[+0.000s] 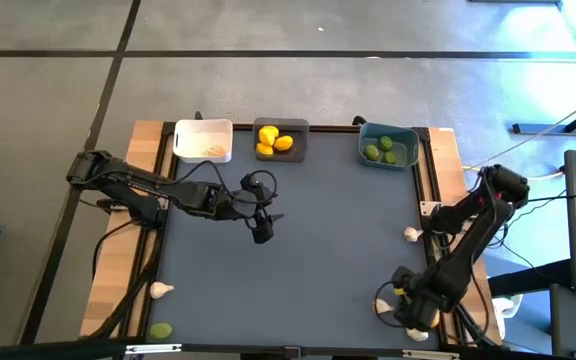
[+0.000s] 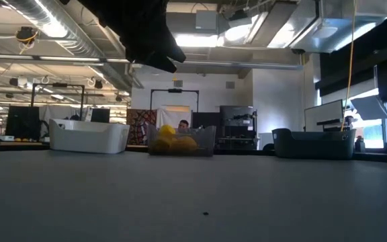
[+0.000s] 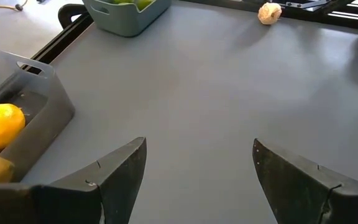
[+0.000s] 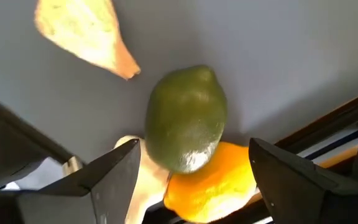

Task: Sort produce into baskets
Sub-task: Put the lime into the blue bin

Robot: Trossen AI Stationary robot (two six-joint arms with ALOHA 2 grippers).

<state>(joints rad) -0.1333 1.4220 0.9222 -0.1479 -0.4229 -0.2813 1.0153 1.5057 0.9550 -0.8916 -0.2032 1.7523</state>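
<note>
Right end effector (image 4: 191,168) gapes around a lime (image 4: 186,118) at the table's edge (image 1: 423,205).

No text (or label) can be read anywhere.

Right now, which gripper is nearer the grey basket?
Left. The left gripper hangs open over the mat just in front of the grey basket. The right gripper is open at the far front right corner, over a lime.
</note>
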